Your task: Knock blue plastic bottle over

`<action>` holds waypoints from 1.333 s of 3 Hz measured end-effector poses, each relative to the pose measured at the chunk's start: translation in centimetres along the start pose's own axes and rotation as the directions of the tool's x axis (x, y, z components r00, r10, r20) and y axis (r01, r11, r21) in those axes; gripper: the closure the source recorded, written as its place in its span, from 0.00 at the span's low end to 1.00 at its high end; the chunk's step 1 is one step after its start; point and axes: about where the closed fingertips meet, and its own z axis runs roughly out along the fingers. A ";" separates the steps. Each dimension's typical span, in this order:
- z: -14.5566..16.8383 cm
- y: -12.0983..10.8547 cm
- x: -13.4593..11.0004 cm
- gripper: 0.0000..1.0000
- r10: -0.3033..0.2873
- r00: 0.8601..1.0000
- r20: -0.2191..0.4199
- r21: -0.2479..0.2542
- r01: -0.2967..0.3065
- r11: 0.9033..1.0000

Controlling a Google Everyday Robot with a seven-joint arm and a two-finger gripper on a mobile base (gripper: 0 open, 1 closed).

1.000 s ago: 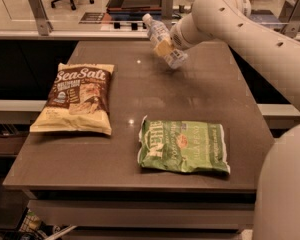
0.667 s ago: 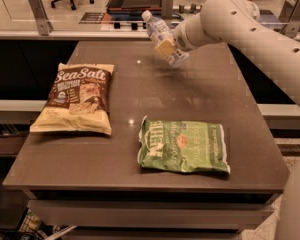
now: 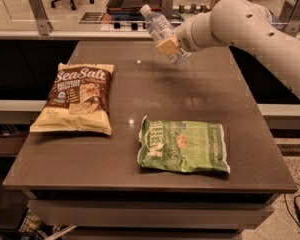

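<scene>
The small blue plastic bottle [image 3: 159, 25], clear-walled with a pale label and a white cap [image 3: 145, 8], leans steeply over the far middle of the dark brown rectangular table [image 3: 190, 94]. Its cap points up and to the left and its base hangs low to the right. The two-finger gripper [image 3: 170, 48] on the end of the robot's white rounded arm [image 3: 240, 19] reaches in from the right. It appears to be pinching the bottle around its lower body, with one tan pad lying across the front of the label. That hold looks like the reason the bottle can lean this far without dropping. The base hangs above the tabletop, and a faint shadow lies on the surface below. Well apart, on the near half of the table, a tan and brown sea-salt snack bag [image 3: 77, 98] lies flat on the left and a green snack bag [image 3: 182, 145] lies flat at centre right. Both seem clear of where the bottle would fall. As I judge it, the task is unfinished until the bottle lies on its side on the table.
</scene>
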 end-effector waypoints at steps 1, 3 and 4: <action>-0.1 -0.8 -0.5 1.00 -0.019 0.999 0.026 -0.007 0.020 1.000; -0.7 -3.3 -2.0 1.00 -0.093 0.984 0.154 -0.011 0.096 0.995; -0.6 -3.4 -3.1 1.00 -0.146 0.965 0.217 -0.024 0.154 0.988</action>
